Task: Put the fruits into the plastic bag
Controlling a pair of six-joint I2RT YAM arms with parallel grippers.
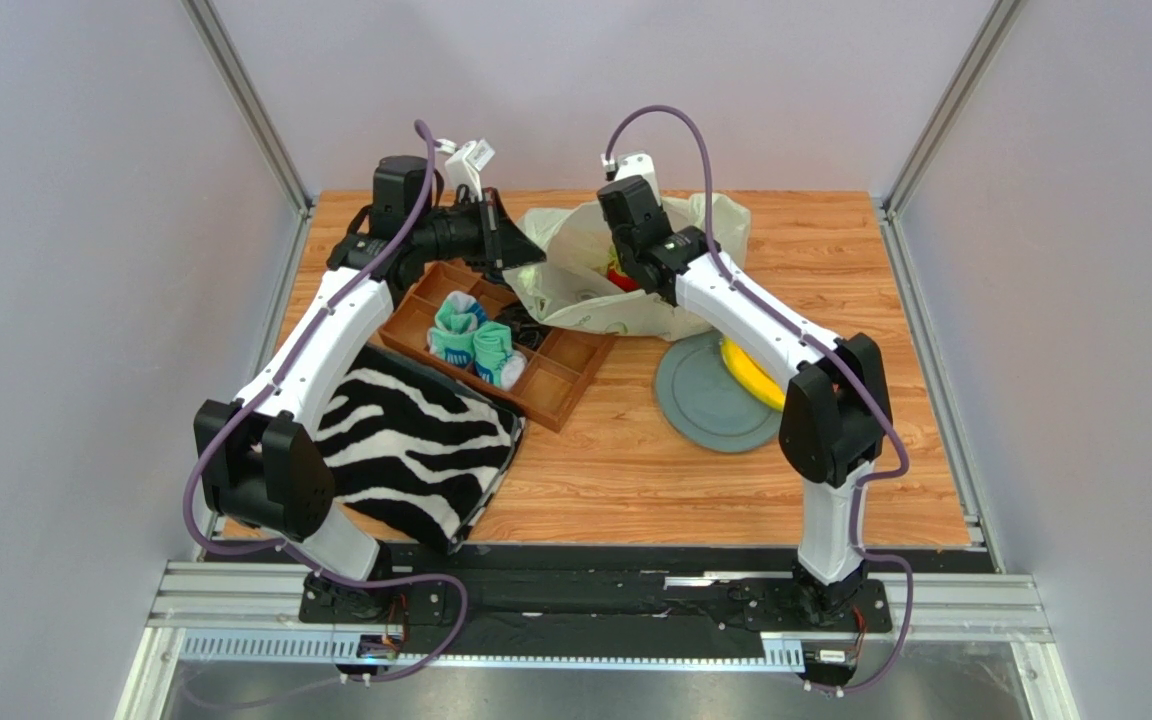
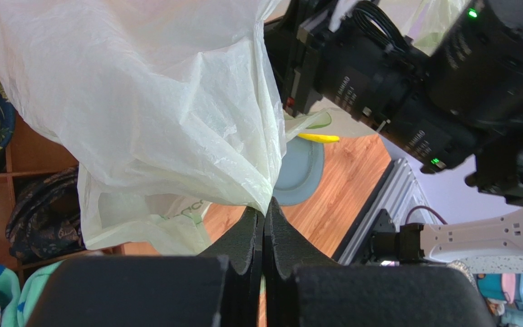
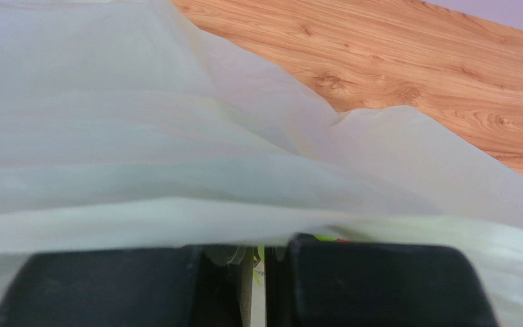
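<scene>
The plastic bag [image 1: 575, 255] lies crumpled at the back middle of the table, pale and translucent. My left gripper [image 2: 265, 206] is shut on a fold of the bag [image 2: 162, 102], which hangs up from its tips. My right gripper [image 1: 630, 273] is at the bag's mouth, beside a red fruit [image 1: 620, 279] inside. In the right wrist view the bag's film [image 3: 244, 170] drapes across the fingers [image 3: 366, 279] and hides their tips. The jaws stand almost together with a thin pale strip between them. A yellow banana [image 2: 319, 137] lies on the grey plate [image 2: 302, 170].
A wooden divided tray [image 1: 552, 383] with teal-and-white rolled socks [image 1: 474, 338] sits left of the bag. A zebra-striped cloth [image 1: 409, 443] lies at the front left. The grey plate [image 1: 702, 405] sits under my right arm. Walls stand round the table.
</scene>
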